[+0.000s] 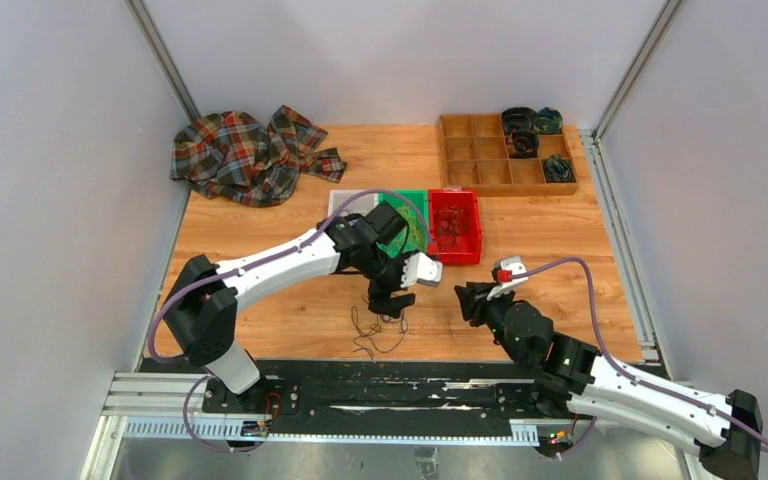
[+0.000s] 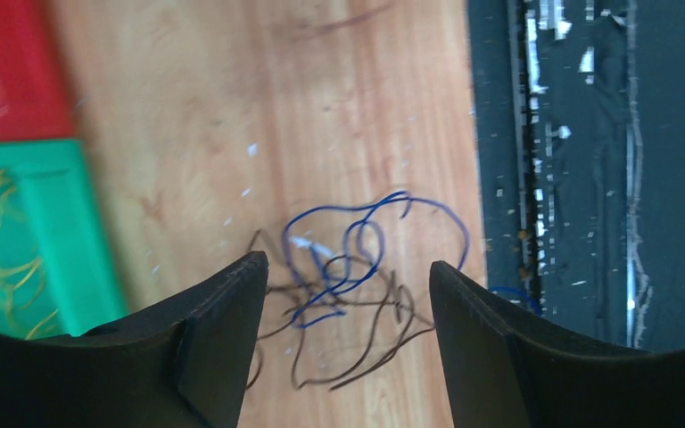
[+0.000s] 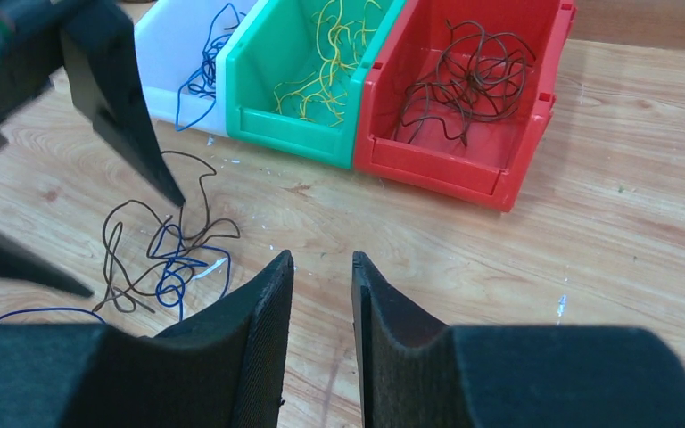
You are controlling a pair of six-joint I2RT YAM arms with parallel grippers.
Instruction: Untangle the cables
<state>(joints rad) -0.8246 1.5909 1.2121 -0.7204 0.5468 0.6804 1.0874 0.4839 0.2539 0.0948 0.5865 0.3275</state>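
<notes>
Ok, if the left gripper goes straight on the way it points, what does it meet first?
Most likely the blue-and-dark cable tangle, framed between the open fingers of the left gripper in its wrist view, then the table beneath. Depth is unclear.

Plaid cloth (image 1: 245,155), wooden tray (image 1: 505,188), red bin (image 3: 437,174), green bin (image 3: 294,134)
</notes>
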